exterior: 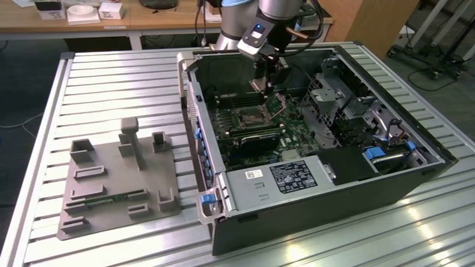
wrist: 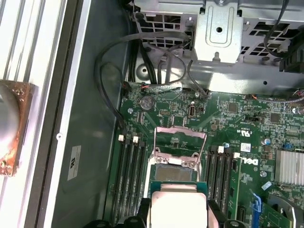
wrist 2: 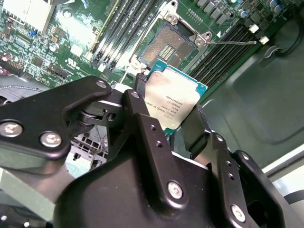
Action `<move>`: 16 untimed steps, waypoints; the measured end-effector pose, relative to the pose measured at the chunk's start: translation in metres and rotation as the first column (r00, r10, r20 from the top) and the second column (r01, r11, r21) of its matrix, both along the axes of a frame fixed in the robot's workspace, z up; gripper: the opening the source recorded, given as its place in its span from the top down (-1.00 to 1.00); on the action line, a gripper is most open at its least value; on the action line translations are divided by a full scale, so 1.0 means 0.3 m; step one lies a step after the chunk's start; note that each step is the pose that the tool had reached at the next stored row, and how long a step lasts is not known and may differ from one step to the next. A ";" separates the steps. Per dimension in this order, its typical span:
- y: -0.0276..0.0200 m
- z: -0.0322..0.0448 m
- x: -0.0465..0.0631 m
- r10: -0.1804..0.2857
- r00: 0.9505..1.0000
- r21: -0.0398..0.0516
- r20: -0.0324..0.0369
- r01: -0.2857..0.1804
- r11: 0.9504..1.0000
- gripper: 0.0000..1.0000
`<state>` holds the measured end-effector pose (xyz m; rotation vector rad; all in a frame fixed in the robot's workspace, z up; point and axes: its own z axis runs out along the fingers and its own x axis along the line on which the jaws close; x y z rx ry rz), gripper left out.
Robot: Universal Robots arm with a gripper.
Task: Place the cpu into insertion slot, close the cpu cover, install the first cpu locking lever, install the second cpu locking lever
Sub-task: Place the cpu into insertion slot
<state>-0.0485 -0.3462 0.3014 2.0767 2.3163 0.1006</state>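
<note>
The arm comes down from the upper middle of the exterior view into the open case (exterior: 312, 208), which lies on its side on the slatted bench (exterior: 111, 83). The gripper (exterior: 266, 78) hangs inside the case above the green board. Its black fingers (wrist 2: 142, 111) are closed on the cpu (wrist 2: 175, 95), pinching two opposite edges of it. The chip's silver top faces the camera in the second wrist view, and it is tilted there, with a teal edge showing.

The cpu (exterior: 257, 84) is in the air, clear of the board. The slot (exterior: 247, 115) lies below it, a little lower in the exterior view, and is bare, its dark contact field open to see in the second wrist view (wrist 2: 166, 45). In the first wrist view the cpu (wrist: 178, 206) sits just before the slot (wrist: 173, 172), and the cover (wrist: 180, 135) stands swung up beyond it. A thin lever (wrist 2: 235, 42) reaches out from the slot's corner across the memory slots (wrist 2: 221, 54).

A grey tray (exterior: 111, 189) with raised holders rests on the bench at the exterior view's left, well apart from the case.
</note>
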 end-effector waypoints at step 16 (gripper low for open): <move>0.005 -0.023 -0.005 -0.036 0.999 -0.001 -0.032 0.036 0.999 -0.08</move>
